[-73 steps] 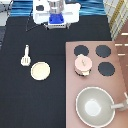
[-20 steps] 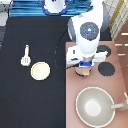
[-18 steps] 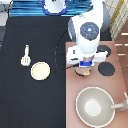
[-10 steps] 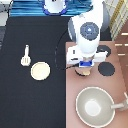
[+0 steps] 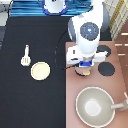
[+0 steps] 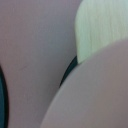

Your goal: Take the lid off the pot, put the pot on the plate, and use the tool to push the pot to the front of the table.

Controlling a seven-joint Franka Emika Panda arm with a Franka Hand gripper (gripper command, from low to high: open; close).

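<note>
I read no text, label, brand or number anywhere, not even around my gripper (image 5: 84,66), low over the stove at centre right.

Since the earliest picture the arm travels from the exterior view's top edge, above the black table (image 5: 30,110), down to the pinkish stove panel (image 5: 75,107) on the exterior view's right. The gripper (image 5: 85,68) now sits low over the pot (image 5: 83,72), whose pale rim just peeks out beneath the blue block; at first that pot with its lid stood fully in sight among the burners. Over the last second the hand barely shifts, sinking only slightly onto the pot. In the wrist view a pale pink rounded surface (image 6: 100,95) fills the picture's near part
</note>
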